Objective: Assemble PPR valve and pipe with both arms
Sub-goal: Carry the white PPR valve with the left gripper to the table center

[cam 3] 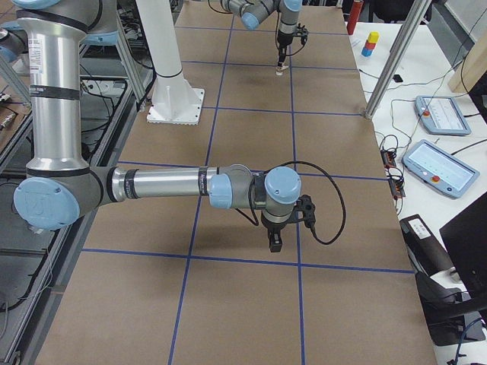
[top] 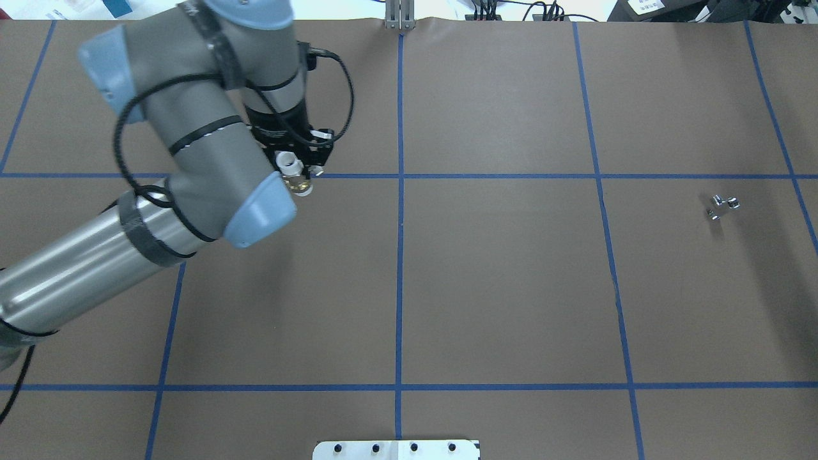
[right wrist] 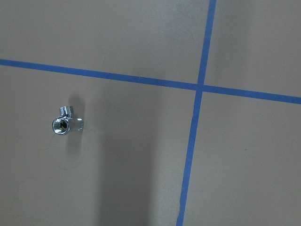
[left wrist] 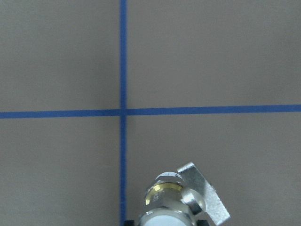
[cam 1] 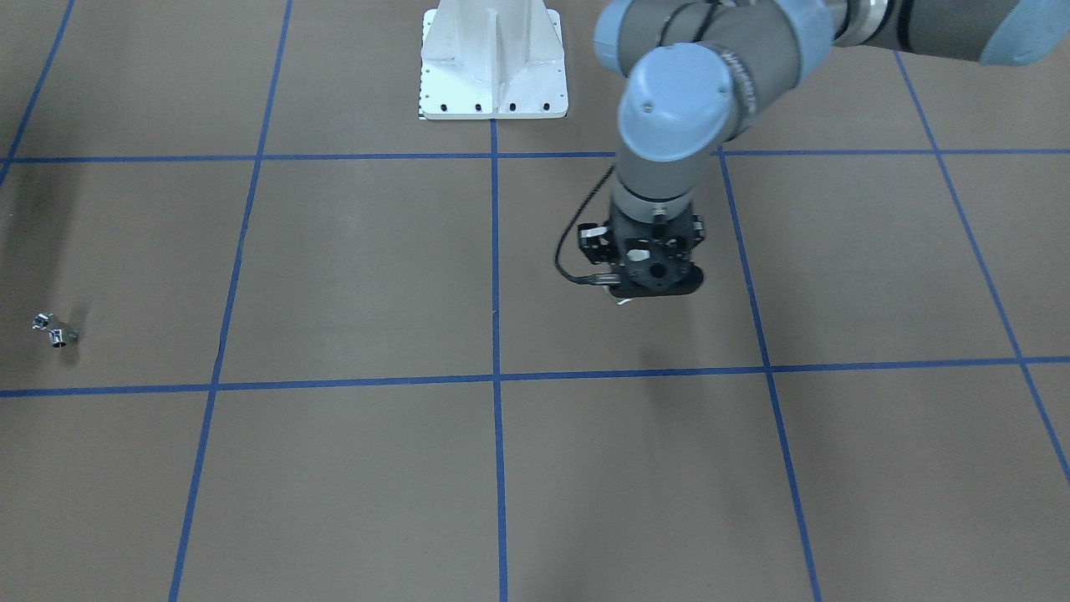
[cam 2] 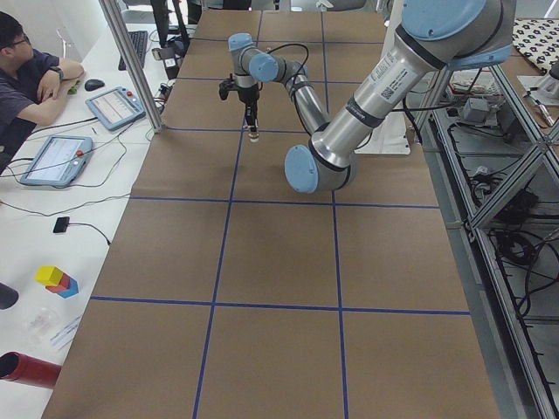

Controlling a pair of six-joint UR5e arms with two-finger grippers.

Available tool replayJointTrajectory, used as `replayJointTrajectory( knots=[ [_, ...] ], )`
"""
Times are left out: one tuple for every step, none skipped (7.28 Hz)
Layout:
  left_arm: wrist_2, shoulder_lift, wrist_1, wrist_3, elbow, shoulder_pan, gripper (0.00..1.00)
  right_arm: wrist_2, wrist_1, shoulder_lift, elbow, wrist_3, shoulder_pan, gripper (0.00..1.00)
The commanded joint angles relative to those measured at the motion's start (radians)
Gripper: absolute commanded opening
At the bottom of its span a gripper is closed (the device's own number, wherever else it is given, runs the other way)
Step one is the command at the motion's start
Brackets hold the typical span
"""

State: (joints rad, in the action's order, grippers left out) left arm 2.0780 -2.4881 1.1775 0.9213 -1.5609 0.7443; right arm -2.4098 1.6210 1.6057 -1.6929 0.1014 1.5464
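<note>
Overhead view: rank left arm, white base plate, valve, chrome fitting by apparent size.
1. left arm
2. white base plate, cropped at the frame edge
3. valve, partly hidden by the arm
4. chrome fitting

The black two-finger left gripper (top: pixel 300 163) points straight down, clamped on the white-and-brass valve (top: pixel 298 184); the black right gripper (cam 3: pixel 274 243) also points down.
</note>
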Motion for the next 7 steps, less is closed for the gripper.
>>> replayJointTrajectory(
  knots=[
    [-0.009, -0.205, 0.067, 0.053, 0.228, -0.075, 0.0, 0.098, 0.005, -0.038, 0.002, 0.003, 0.0, 0.99],
    [-0.051, -0.222, 0.159, 0.079, 0.298, -0.097, 0.0, 0.089, 0.002, -0.038, -0.002, -0.002, -0.002, 0.99],
    [-0.068, -0.245, 0.175, 0.082, 0.347, -0.111, 0.0, 0.096, 0.0, -0.015, 0.009, 0.0, -0.002, 0.99],
    [-0.07, -0.253, 0.178, 0.074, 0.373, -0.117, 0.0, 0.095, 0.0, -0.012, 0.012, 0.0, -0.002, 0.99],
    [-0.07, -0.25, 0.189, 0.073, 0.386, -0.126, 0.0, 0.093, 0.0, -0.013, 0.007, 0.0, -0.002, 0.99],
    [-0.07, -0.25, 0.218, 0.071, 0.418, -0.129, 0.0, 0.093, 0.0, -0.013, 0.001, -0.002, -0.002, 0.99],
    [-0.07, -0.241, 0.243, 0.071, 0.438, -0.135, 0.0, 0.09, 0.0, -0.015, -0.001, -0.003, -0.002, 0.99]
  ],
)
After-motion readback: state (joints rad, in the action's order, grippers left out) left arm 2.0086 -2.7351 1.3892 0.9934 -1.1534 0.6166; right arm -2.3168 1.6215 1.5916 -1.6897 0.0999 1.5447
